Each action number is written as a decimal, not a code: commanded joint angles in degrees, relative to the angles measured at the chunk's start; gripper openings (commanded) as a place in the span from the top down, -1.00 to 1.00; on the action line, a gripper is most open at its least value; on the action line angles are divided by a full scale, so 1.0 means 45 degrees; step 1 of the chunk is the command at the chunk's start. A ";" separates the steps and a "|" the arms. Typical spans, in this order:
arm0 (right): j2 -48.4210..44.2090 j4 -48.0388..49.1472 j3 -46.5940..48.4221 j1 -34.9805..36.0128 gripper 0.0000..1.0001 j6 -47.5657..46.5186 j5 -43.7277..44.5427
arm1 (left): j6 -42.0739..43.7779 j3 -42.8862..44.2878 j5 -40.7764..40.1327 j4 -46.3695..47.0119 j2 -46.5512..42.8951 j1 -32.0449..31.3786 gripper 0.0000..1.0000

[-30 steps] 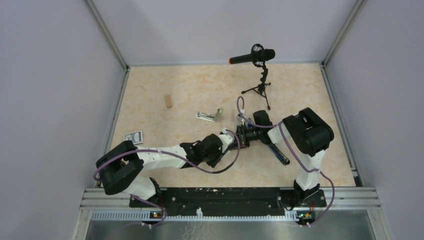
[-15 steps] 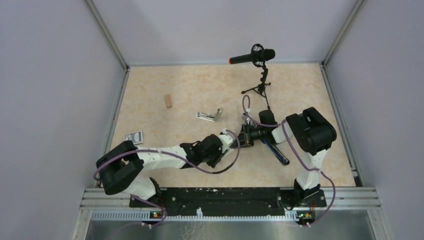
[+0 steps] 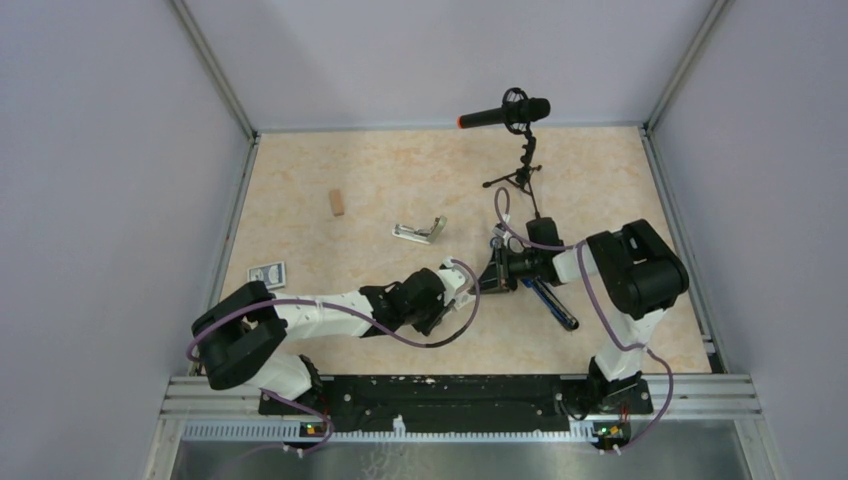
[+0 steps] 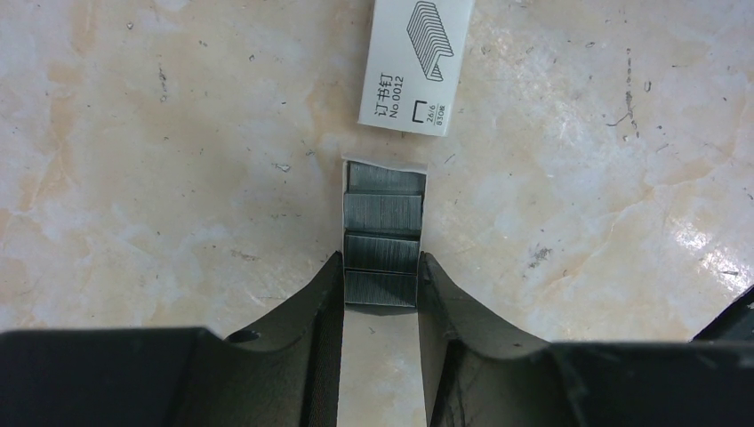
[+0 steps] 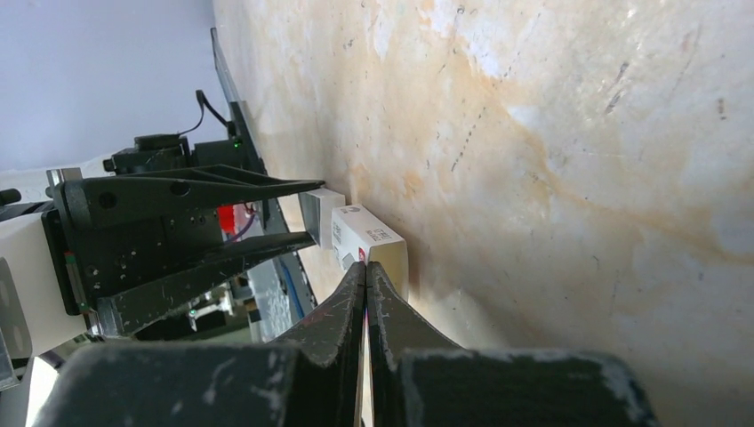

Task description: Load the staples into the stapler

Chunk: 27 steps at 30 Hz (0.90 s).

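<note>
Right tool (image 5: 365, 269) drawn back rightward, left tool (image 4: 381, 262) clamping staples (image 4: 382, 213)

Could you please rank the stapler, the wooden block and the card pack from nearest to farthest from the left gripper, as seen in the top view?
Measured from the left gripper:
1. The stapler, close by, just beyond it and to the left.
2. The wooden block, farther back and left.
3. The card pack, far out to the left.

Top cam overhead, down on whole table (image 3: 350, 170); wrist cams close, opposed, share staples box (image 4: 418, 62).
</note>
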 commanded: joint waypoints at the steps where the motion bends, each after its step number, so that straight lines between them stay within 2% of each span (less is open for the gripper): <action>1: -0.0591 -0.0627 0.0222 -0.0088 1.00 -0.0645 0.0246 | -0.0168 -0.0105 0.0235 -0.0131 -0.0402 0.0045 0.26; 3: -0.0652 -0.0668 0.0252 -0.0091 1.00 -0.0635 0.0281 | -0.0208 -0.0072 0.0193 -0.0214 -0.0455 0.0036 0.15; 6: -0.0917 -0.0892 0.0311 -0.0096 0.84 -0.0640 0.0430 | -0.0294 0.0100 0.0135 -0.0431 -0.0563 0.0031 -0.15; 11: -0.1779 -0.1796 0.0621 -0.0096 0.60 -0.0810 0.0691 | -0.0486 0.0543 0.0308 -0.0603 -0.1405 0.0036 -0.39; 18: -0.3264 -0.3279 0.1144 -0.0077 0.36 -0.0924 0.1504 | -0.0403 0.1896 -0.0543 -0.1210 -0.2975 0.0440 -0.96; 19: -0.3439 -0.3453 0.1184 -0.0077 0.31 -0.0932 0.1698 | -0.0449 0.2017 -0.0647 -0.1283 -0.3161 0.0657 -0.97; 22: -0.4048 -0.4040 0.1232 -0.0059 0.13 -0.0979 0.2355 | -0.0702 0.2337 -0.0733 -0.1631 -0.3845 0.1861 -0.97; 27: -0.5242 -0.5464 0.1429 0.0469 -0.06 -0.1357 0.4181 | -0.1558 0.1698 0.1739 -0.1263 -0.5926 0.5804 -0.97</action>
